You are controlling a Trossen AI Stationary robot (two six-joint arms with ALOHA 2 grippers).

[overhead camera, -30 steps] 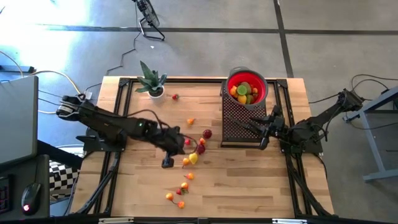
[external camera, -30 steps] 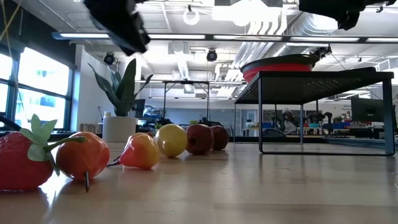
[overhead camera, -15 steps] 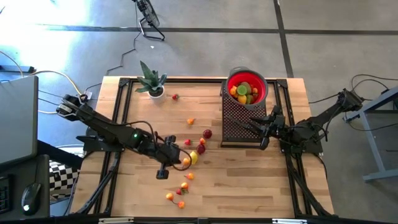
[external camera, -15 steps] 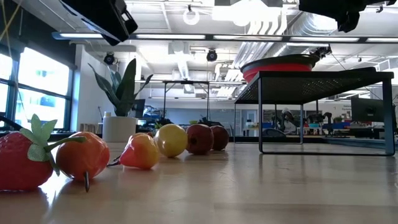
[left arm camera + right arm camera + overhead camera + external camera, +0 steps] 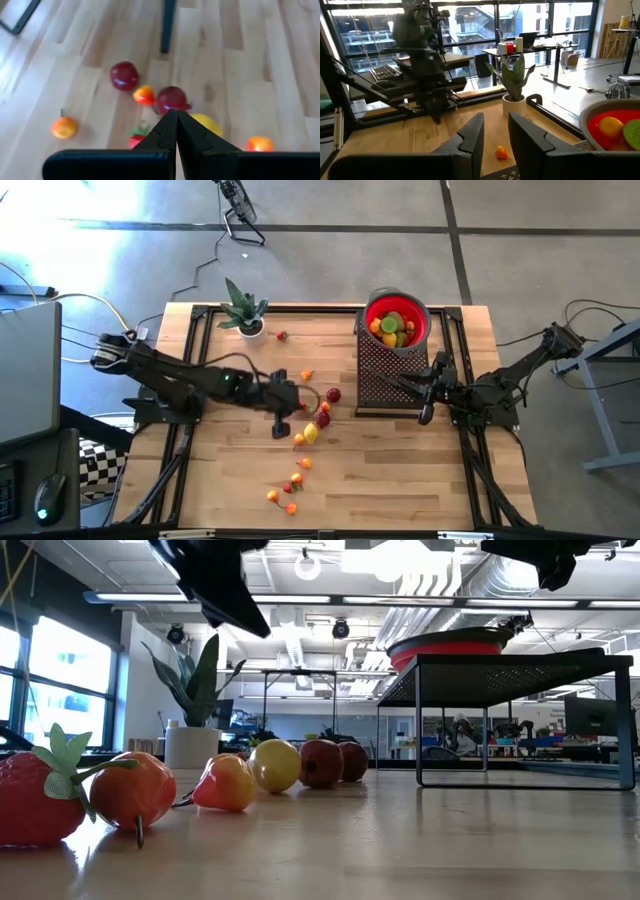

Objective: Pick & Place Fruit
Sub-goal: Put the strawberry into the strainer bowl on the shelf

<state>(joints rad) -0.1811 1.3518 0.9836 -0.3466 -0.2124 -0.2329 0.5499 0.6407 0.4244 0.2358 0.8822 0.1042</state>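
Loose fruit lies on the wooden table: a cluster of dark red, orange and yellow pieces (image 5: 318, 418) at mid-table, and a few more (image 5: 290, 485) near the front edge. In the left wrist view the cluster shows as two dark red pieces (image 5: 171, 98), a yellow one (image 5: 207, 122) and a strawberry (image 5: 137, 139). My left gripper (image 5: 280, 430) hangs shut and empty above the table, just left of the cluster. My right gripper (image 5: 424, 410) hovers level and slightly open above the black mesh stand (image 5: 385, 375), with nothing between its fingers (image 5: 470, 135).
A red bowl (image 5: 420, 330) holding several fruits sits on top of the mesh stand at the back right. A potted green plant (image 5: 243, 310) stands at the back left, with a strawberry (image 5: 283, 336) and an orange piece (image 5: 306, 375) lying to its right. Black rails run along both table sides.
My left gripper first swung toward the table's near left, then came back toward the far right, ending beside the fruit cluster. It stayed shut and empty. No fruit has moved.
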